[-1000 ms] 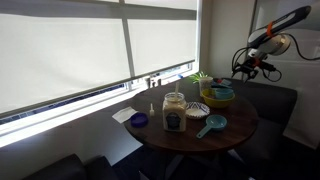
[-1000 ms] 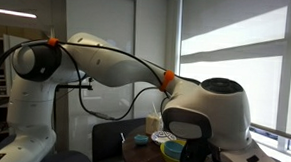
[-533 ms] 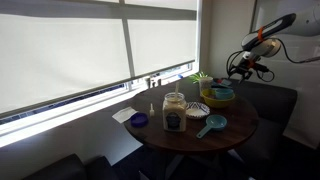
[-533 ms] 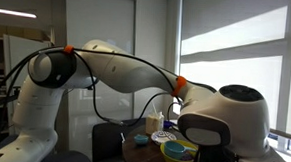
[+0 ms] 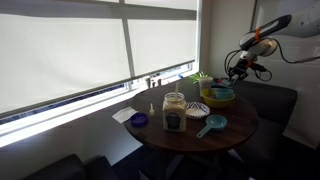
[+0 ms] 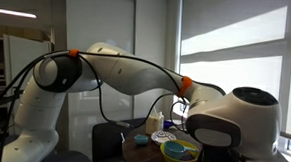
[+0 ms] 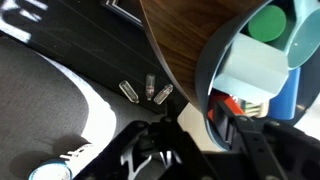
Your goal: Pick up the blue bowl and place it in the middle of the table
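Nothing is lifted yet: my hand (image 5: 240, 68) hangs in the air over the far rim of the surface (image 5: 236, 122), fingers half open and closing with a bowl's rim between them (the wrist view shows them parted). The blue bowl (image 5: 221, 93) sits near that edge, just below me, and looks nested in a yellow-green bowl (image 5: 217, 101). Left to do, I judge: finish closing on the rim, lift, carry it to the middle, let go. The middle is crowded, though. A jar (image 5: 174, 112), a striped bowl (image 5: 197, 109) and a teal dish (image 5: 212, 124) stand there, with a plant (image 5: 200, 77) behind the bowls. Pulling one bowl out may drag the other along.
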Controlling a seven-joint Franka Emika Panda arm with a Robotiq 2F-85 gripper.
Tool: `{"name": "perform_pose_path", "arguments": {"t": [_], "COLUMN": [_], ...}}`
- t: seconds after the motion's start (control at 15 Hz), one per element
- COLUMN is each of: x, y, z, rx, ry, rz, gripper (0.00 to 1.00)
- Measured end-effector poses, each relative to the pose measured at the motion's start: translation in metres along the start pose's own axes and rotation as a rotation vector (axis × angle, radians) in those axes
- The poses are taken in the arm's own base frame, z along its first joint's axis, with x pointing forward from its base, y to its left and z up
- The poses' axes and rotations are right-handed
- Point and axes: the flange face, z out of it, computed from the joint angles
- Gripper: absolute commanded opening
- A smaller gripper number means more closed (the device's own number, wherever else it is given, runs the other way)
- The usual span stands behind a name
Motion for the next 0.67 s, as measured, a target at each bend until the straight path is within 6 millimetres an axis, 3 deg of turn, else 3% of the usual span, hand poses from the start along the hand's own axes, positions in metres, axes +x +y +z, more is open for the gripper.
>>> {"name": "perform_pose_path", "arguments": {"t": [0.2, 0.53, 0.67], "x": [0.0009, 0.0032, 0.0059], "y": [-0.0027, -0.0091, -0.0089], "z": [0.0062, 0.0099, 0.0107], "rx": [0.004, 0.026, 0.03], "ry": [-0.017, -0.042, -0.05], "rz": [-0.001, 0.002, 0.004], "gripper": [0.01, 0.04, 0.01]}}
